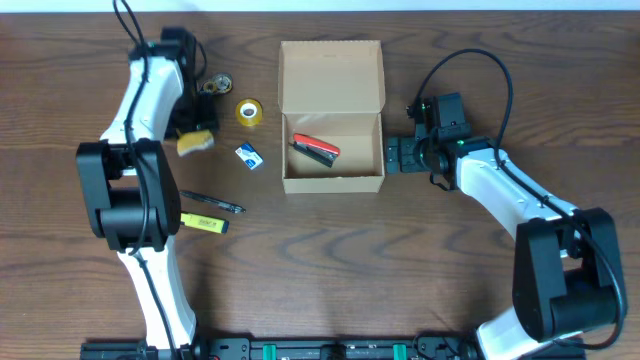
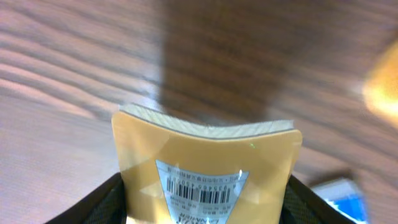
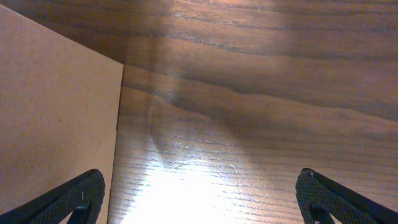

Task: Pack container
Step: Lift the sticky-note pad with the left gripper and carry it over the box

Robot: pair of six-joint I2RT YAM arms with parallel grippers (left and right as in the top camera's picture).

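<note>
- At the middle of the dark wooden worktop (image 1: 320,260) stands the small tan cardboard container (image 1: 333,183). Its flap lid is raised at the far side, and a red-and-black stapler (image 1: 314,149) lies inside.
- Just right of the container, the right gripper (image 1: 392,157) hangs released beside its wall, fingers spread wide.
- Well left of the container, the left gripper (image 1: 195,140) is clenched on a yellow barcoded pack (image 2: 208,162).
- Between pack and container lie a yellow tape roll (image 1: 249,112) and a small blue-white box (image 1: 249,156).

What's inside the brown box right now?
Inside the box, one red and black thing, maybe a stapler, lies on the bottom. The near wall hides a strip of the floor, so something tiny there would not show.
</note>
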